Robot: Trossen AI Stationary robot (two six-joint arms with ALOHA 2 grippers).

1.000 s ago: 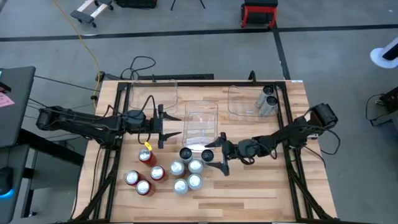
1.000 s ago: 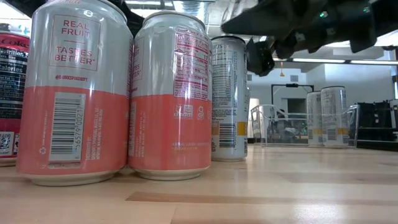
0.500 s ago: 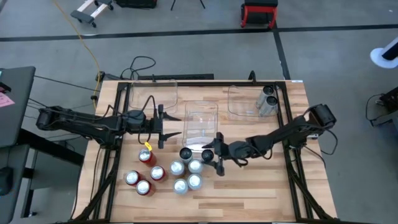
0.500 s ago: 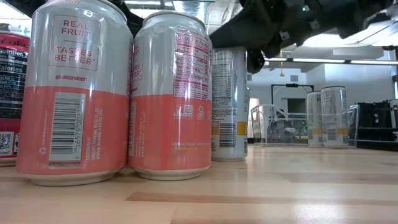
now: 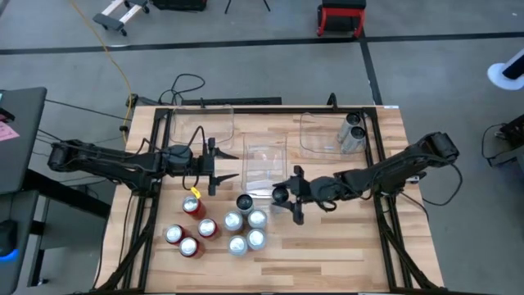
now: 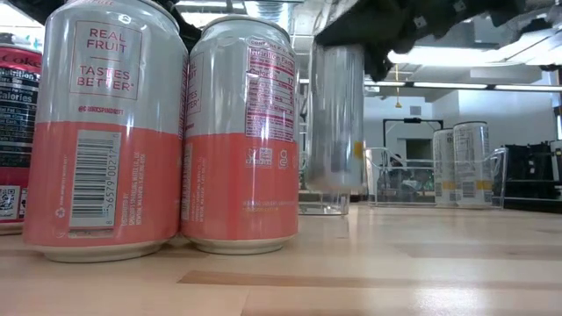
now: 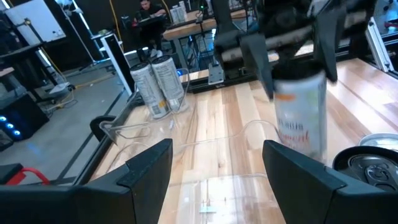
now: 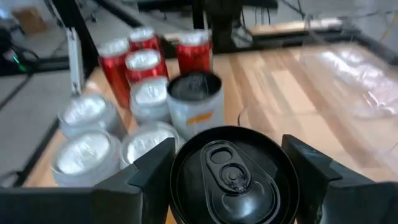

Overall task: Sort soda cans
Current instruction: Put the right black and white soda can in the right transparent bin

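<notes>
My right gripper (image 5: 286, 197) is shut on a grey can with a black top (image 8: 231, 177), near the middle bin's near edge; the low view shows this can (image 6: 335, 123) off the table. A matching black-topped can (image 5: 244, 202) stands by the cluster of red cans (image 5: 193, 206) and silver-topped cans (image 5: 246, 229) on the table's near left. Two more grey cans (image 5: 353, 132) stand in the far right clear bin. My left gripper (image 5: 218, 167) waits open, left of the middle bin, above the cluster's far side. My right gripper pinches the can's upper wall just under the rim (image 8: 180, 177) between its two fingers (image 8: 151, 167), one on each side. The fingers come slanting down from the table's right. The can hangs upright, and its base (image 6: 334, 186) is clear of the table.
Three clear plastic bins sit along the far half: a left bin (image 5: 202, 123), a middle bin (image 5: 265, 160) and a right bin (image 5: 323, 135). Bare wood lies to the near right. Black frame rails run along both table sides.
My right gripper moved left onto the black-topped can at the cluster's right side and shut on it. It then rose and drew back slightly toward the table's right and far edge, lifting the can clear of the table. The left arm kept still.
</notes>
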